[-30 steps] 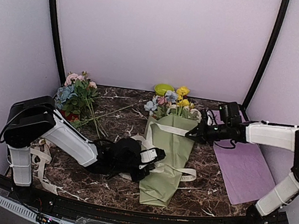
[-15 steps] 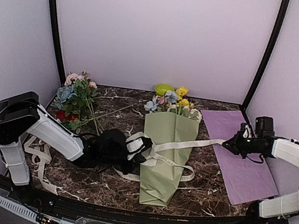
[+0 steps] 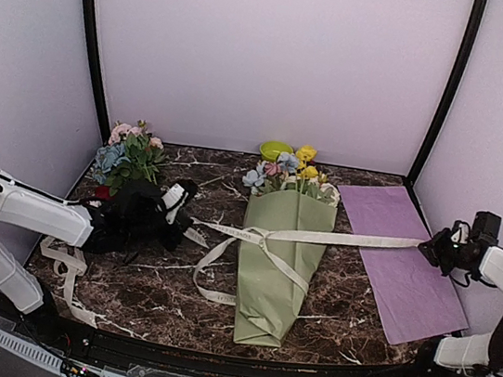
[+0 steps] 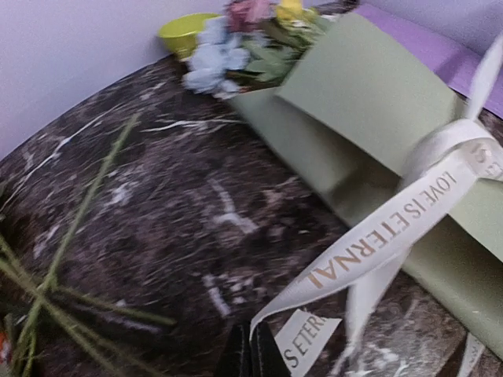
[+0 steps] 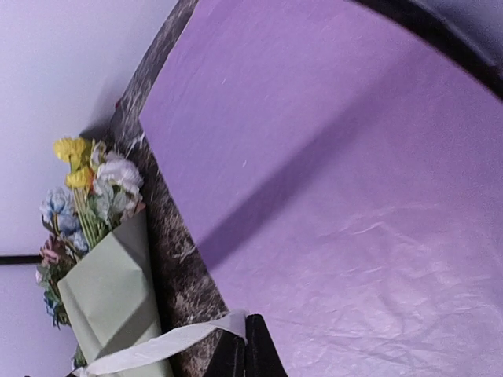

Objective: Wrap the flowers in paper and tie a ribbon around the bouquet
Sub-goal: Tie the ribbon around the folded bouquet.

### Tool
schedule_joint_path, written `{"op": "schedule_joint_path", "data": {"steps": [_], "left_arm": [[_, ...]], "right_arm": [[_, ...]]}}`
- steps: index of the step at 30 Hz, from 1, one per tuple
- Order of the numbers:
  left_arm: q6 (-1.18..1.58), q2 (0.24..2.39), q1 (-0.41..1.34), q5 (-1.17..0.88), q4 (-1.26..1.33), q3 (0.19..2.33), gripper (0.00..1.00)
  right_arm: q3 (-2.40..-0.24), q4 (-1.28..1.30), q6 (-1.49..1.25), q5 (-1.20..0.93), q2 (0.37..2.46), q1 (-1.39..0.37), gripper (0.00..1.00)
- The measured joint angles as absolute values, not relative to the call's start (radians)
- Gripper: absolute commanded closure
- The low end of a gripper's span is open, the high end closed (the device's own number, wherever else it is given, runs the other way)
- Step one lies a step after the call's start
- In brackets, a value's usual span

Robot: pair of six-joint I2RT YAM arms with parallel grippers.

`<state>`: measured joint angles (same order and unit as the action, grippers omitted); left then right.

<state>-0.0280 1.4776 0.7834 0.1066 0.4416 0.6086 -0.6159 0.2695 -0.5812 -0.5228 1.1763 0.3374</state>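
In the last second we have pulled wide apart. Our left hand (image 4: 251,353) and right hand (image 5: 245,345) are each clenched on an end of the ribbon (image 3: 357,240), now taut across the bouquet (image 3: 279,258) lying mid-counter (image 3: 188,306). The knot looks to be cinching, so the tie seems nearly done.

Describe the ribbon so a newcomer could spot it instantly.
On the dark marble table, find the sage-green paper bouquet lying mid-table, flowers at its far end. Across its upper part runs the ribbon, stretched sideways between the left gripper and right gripper. It is a narrow cream strip with printed lettering, unlike the broad purple sheet beside it.
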Motion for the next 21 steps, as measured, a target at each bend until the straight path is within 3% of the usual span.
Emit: {"op": "schedule_joint_path", "data": {"steps": [9, 12, 21], "left_arm": [[0.311, 1.134, 0.31, 0.276, 0.206, 0.42, 1.0], [0.41, 1.083, 0.168, 0.269, 0.162, 0.374, 1.0], [0.565, 1.058, -0.046, 0.186, 0.127, 0.371, 1.0]], "right_arm": [[-0.517, 0.241, -0.638, -0.531, 1.028, 0.752, 1.0], [-0.494, 0.242, -0.635, -0.557, 1.012, 0.805, 1.0], [-0.483, 0.279, -0.558, -0.622, 0.992, 0.921, 1.0]]}}
